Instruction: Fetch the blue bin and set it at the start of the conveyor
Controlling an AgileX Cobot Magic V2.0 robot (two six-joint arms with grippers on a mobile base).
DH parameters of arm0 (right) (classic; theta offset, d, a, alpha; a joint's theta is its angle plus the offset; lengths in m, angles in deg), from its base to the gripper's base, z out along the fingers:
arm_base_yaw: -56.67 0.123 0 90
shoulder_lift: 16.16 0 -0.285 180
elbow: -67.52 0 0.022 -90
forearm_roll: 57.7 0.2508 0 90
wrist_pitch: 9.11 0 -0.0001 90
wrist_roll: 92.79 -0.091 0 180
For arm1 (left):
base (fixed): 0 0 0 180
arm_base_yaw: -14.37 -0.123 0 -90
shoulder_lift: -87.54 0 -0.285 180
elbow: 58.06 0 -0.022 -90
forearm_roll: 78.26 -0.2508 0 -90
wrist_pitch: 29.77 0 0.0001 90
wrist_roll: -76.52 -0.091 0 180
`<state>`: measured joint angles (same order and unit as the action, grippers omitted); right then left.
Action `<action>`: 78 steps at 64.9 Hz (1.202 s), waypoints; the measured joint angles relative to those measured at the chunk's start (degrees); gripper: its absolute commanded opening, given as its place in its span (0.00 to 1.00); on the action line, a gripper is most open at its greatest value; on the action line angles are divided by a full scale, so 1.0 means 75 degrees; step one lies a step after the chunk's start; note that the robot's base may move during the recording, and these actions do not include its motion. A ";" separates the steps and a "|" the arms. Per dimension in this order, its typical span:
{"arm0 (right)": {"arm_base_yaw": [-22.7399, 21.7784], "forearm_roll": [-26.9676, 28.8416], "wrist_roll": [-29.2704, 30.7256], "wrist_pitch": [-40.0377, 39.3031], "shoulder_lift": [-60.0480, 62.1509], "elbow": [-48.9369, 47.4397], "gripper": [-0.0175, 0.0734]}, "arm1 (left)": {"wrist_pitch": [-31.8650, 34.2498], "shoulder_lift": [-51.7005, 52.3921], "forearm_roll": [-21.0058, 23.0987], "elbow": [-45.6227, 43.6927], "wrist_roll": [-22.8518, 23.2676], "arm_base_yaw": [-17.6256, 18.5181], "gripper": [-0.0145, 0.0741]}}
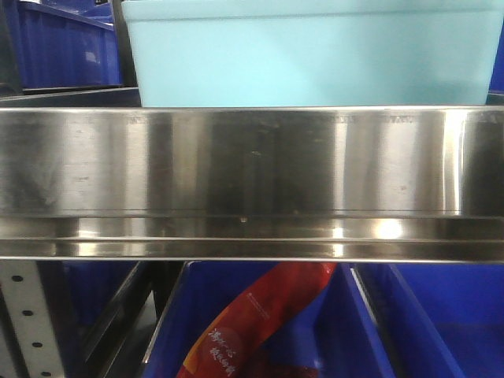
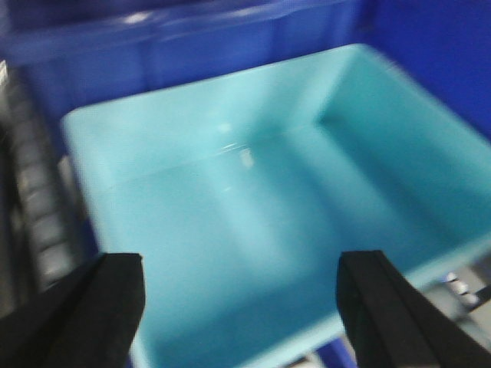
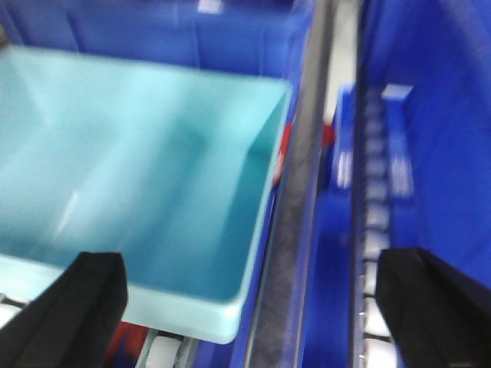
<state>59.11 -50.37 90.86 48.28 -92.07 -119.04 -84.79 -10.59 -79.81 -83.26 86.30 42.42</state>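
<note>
The blue bin (image 1: 311, 55) is a light turquoise tub that sits on the shelf just behind the steel rail, empty inside. In the left wrist view the bin (image 2: 253, 199) fills the frame below my left gripper (image 2: 240, 310), whose black fingers (image 2: 107, 307) stand wide apart above its near wall, holding nothing. In the right wrist view the bin (image 3: 130, 176) lies at the left; my right gripper (image 3: 249, 307) is open over its right front corner and the gap beside it. The conveyor start is out of view.
A shiny steel shelf rail (image 1: 252, 181) crosses the front view. Dark blue ribbed crates (image 1: 63, 47) stand beside and behind the bin, another (image 3: 430, 115) to its right. Below the rail, a blue crate (image 1: 346, 331) holds a red packet (image 1: 260, 323). A roller track (image 3: 380, 199) runs between crates.
</note>
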 measured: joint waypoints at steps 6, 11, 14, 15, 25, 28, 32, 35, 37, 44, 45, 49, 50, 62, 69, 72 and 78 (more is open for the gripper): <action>0.0000 0.0000 0.0000 0.0482 -0.1028 -0.0882 0.81 | -0.0829 -0.0727 0.0043 -0.0731 0.0075 -0.0398 0.64; 0.0000 0.0000 0.0000 0.0662 -0.1738 -0.1456 0.81 | -0.1233 -0.1257 0.0088 -0.1032 0.0098 -0.0641 0.64; 0.0000 0.0000 0.0000 0.0683 -0.2059 -0.1694 0.81 | -0.1302 -0.1452 0.0088 -0.1086 0.0111 -0.0756 0.64; 0.0000 0.0000 0.0000 0.0694 -0.2215 -0.1747 0.81 | -0.1320 -0.1545 0.0088 -0.1099 0.0111 -0.0773 0.64; 0.0000 0.0000 0.0000 0.0737 -0.3223 -0.1969 0.81 | -0.1402 -0.2099 0.0119 -0.1128 0.0111 -0.0871 0.64; 0.0000 0.0000 0.0000 0.0754 -0.3529 -0.1981 0.81 | -0.1402 -0.2241 0.0119 -0.1128 0.0111 -0.0871 0.64; 0.0000 0.0000 0.0000 0.0754 -0.3798 -0.1981 0.81 | -0.1402 -0.2401 0.0119 -0.1138 0.0111 -0.0871 0.64; 0.0000 0.0000 0.0000 0.0754 -0.3999 -0.1981 0.81 | -0.1402 -0.2507 0.0135 -0.1138 0.0111 -0.0871 0.64; 0.0000 0.0000 0.0000 0.0754 -0.4103 -0.1981 0.80 | -0.1412 -0.2563 0.0135 -0.1138 0.0111 -0.0871 0.64; 0.0000 0.0000 0.0000 0.0754 -0.4383 -0.1981 0.71 | -0.1412 -0.2673 0.0165 -0.1138 0.0111 -0.0871 0.63; 0.0000 0.0000 0.0000 0.0754 -0.4411 -0.1981 0.68 | -0.1412 -0.2689 0.0165 -0.1138 0.0111 -0.0871 0.62; 0.0000 0.0000 0.0000 0.0754 -0.4499 -0.1981 0.56 | -0.1412 -0.2693 0.0165 -0.1138 0.0111 -0.0871 0.56; 0.0000 0.0000 0.0000 0.0754 -0.4522 -0.1981 0.51 | -0.1412 -0.2698 0.0165 -0.1138 0.0111 -0.0871 0.53; 0.0000 -0.0031 -0.0017 0.0737 -0.4626 -0.1986 0.01 | -0.1503 -0.2729 0.0207 -0.1138 0.0126 -0.0871 0.05; 0.0000 0.0037 -0.0071 0.0737 -0.4626 -0.1999 0.03 | -0.1554 -0.2729 0.0207 -0.1145 0.0205 -0.0871 0.04; 0.0000 0.0037 -0.0071 0.0721 -0.4626 -0.1999 0.03 | -0.1555 -0.2729 0.0207 -0.1145 0.0236 -0.0871 0.04; 0.0000 0.0037 -0.0087 0.0724 -0.4626 -0.1999 0.03 | -0.1566 -0.2729 0.0207 -0.1177 0.0237 -0.0871 0.04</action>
<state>59.11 -50.09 90.20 53.71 -126.77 -134.03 -96.54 -31.05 -78.26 -92.09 88.08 35.89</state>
